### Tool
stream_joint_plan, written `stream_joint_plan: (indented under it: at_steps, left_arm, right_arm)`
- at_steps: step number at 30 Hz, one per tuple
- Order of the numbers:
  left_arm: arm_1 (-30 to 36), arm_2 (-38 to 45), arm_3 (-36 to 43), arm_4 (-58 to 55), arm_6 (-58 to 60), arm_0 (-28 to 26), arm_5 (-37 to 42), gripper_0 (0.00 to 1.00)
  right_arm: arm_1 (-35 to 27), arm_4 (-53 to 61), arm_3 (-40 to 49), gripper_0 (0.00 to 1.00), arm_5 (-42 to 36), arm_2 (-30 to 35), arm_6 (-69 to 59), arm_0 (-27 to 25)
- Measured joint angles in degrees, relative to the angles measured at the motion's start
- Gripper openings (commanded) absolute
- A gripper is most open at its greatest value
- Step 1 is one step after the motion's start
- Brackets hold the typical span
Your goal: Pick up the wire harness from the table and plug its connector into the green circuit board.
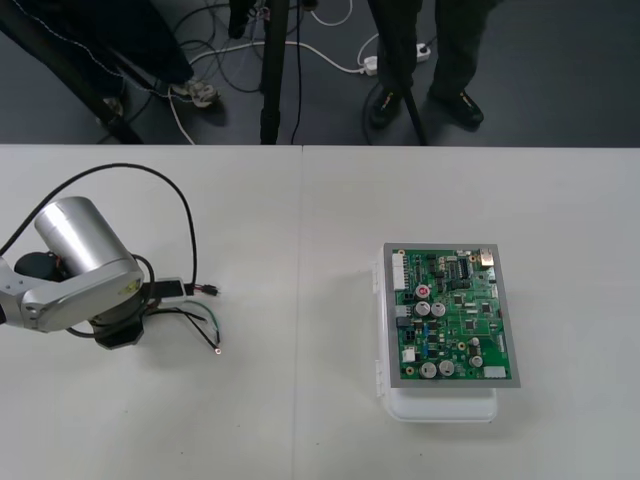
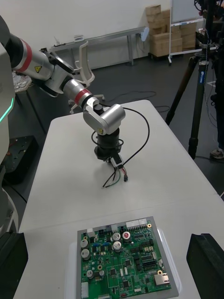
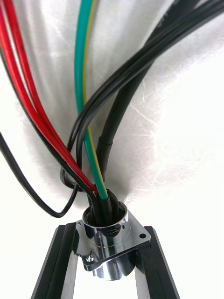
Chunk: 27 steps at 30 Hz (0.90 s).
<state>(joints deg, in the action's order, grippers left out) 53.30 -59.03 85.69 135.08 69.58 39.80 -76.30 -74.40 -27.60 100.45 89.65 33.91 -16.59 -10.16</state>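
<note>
Plain light table [image 1: 300, 420], wide and pale. At its left side, silver left arm [image 1: 75, 262] with a red ring: reaches in from the left edge, last link tilted up and over, wrist bent down, left gripper [image 1: 120, 332] aimed straight at the tabletop. On the right half, well apart from that arm, green circuit board [image 1: 452, 315], flat on a white base [image 1: 440, 405]. Beyond the board, on the side away from the left arm, right gripper [image 2: 109, 236], black fingers [image 2: 205, 261] spread wide, nothing between them.

Under the left gripper, small wire harness [image 1: 195, 315] of thin red, black and green wires. Runs with its long axis roughly left to right across the table: socket end at the gripper, free ends fanning out toward the board and trailing on the tabletop. Left gripper's black fingers [image 3: 60, 261] pressed together on the round metal socket [image 3: 112, 238], one against each side of its flange; wires rising out of the socket, away from the wrist.

Small black plug [image 1: 205, 290] at the tip of the farther strand: lies on the table, points right toward the board, well short of it. Green and black strands ending nearer the robot, loose on the table, near the plug.
</note>
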Motion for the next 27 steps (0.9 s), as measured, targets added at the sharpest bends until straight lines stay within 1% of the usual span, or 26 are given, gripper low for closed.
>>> stream_joint_plan:
  at_steps: [8,13,17,22,24,27]
  left_arm:
    - [0.0,3.8,-0.5,-3.7,-0.2,-0.1,0.1,0.00]
    - [0.9,4.1,2.2,-5.0,-0.3,-0.1,0.8,0.00]
    - [3.0,4.3,5.5,-7.5,-0.3,-0.1,1.8,0.00]
    - [6.4,6.1,11.8,-8.6,-0.3,-0.5,2.3,0.00]
    - [7.7,8.4,14.4,-9.0,-0.3,-1.4,2.4,0.00]
    - [8.9,14.2,18.1,-9.5,-0.3,-4.3,2.5,0.00]
  right_arm:
    - [0.0,0.0,0.0,1.00,0.0,0.0,0.0,0.0]
    - [0.0,0.0,0.0,1.00,0.0,0.0,0.0,0.0]
    - [0.0,0.0,0.0,1.00,0.0,0.0,0.0,0.0]
    - [0.0,0.0,0.0,1.00,0.0,0.0,0.0,0.0]
    - [0.0,0.0,0.0,1.00,0.0,0.0,0.0,0.0]
    - [0.0,0.0,0.0,1.00,0.0,0.0,0.0,0.0]
